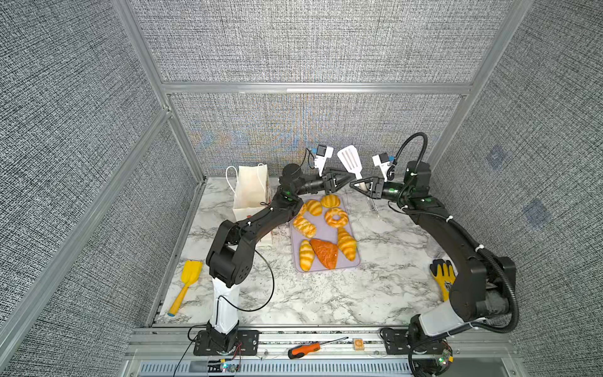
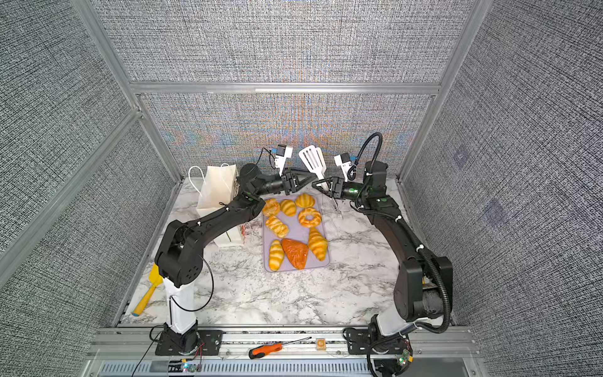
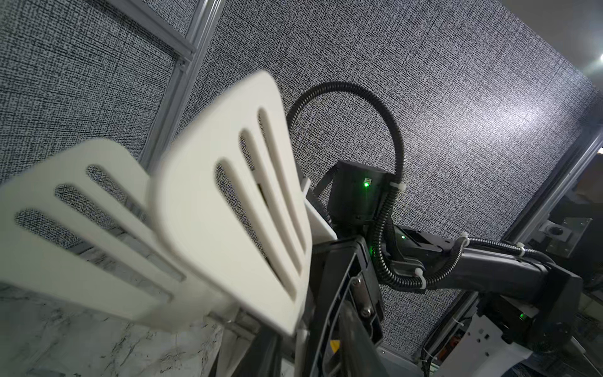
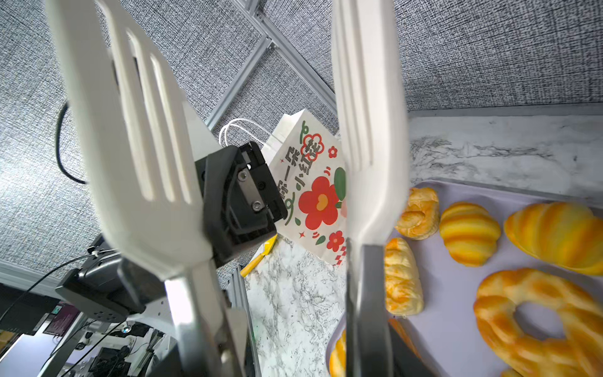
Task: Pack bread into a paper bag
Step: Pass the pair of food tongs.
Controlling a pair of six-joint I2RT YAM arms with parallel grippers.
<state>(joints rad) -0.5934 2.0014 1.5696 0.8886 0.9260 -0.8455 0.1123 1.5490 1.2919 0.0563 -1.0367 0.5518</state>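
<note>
white slotted tongs (image 4: 137,147) stand close up; behind, the flowered paper bag (image 4: 313,196) stands beside bread (image 4: 470,233) on a lilac tray (image 4: 453,293).

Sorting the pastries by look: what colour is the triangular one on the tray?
Orange-brown; the triangular pastry shows best in a top view.

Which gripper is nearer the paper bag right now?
Left. The left gripper hangs between the paper bag and the white tongs, apart from the bag; the right gripper is on the tongs' other side, farther off.
</note>
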